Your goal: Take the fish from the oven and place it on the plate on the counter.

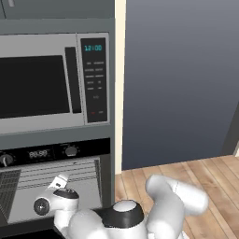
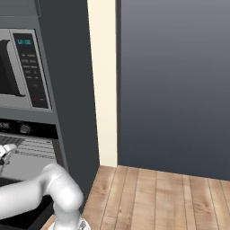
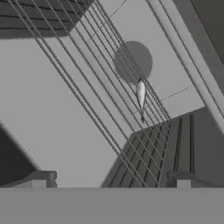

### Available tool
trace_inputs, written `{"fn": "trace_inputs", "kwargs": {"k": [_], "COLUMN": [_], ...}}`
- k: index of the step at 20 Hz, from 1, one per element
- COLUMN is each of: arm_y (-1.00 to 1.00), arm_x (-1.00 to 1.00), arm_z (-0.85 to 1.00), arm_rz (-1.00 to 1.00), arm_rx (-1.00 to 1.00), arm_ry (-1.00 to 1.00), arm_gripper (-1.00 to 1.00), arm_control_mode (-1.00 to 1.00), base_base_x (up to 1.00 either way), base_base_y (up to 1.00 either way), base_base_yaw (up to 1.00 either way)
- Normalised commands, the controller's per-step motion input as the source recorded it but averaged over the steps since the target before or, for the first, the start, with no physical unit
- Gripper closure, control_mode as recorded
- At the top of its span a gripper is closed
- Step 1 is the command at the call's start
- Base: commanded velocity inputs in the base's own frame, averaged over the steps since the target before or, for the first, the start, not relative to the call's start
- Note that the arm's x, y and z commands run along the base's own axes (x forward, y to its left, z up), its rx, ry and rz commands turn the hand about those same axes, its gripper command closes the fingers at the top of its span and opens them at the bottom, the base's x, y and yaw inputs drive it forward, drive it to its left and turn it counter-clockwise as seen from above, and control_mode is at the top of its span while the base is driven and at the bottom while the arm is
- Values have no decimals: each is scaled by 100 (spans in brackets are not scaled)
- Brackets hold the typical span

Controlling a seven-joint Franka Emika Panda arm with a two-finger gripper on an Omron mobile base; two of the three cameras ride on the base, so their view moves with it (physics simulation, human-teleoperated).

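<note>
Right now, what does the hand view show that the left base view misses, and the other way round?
The hand view shows the fish lying on the wire rack inside the oven, and the tool with its tips spread wide, short of the fish. The left base view shows the microwave above, the oven's knobs and display, and the wooden floor. Both show the oven open, with its grey interior and racks.

One fish [image 3: 140,93] lies on the one wire rack [image 3: 87,87] visible inside one open oven [image 1: 56,186], below one silver microwave [image 1: 51,81].
</note>
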Motion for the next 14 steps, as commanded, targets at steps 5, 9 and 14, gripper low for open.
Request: {"fn": "trace_inputs", "kwargs": {"k": [5, 9, 14], "arm_y": [41, 8, 0], "arm_x": [34, 78, 37], "arm_z": [-11, -11, -30], "arm_rz": [0, 3, 7], "arm_rx": [-36, -30, -14], "arm_ry": [2, 5, -1], "arm_gripper": [-100, -100, -100], "arm_control_mode": [-100, -100, -100], "base_base_x": [0, 0, 0], "base_base_y": [0, 0, 0], "base_base_yaw": [0, 0, 0]}}
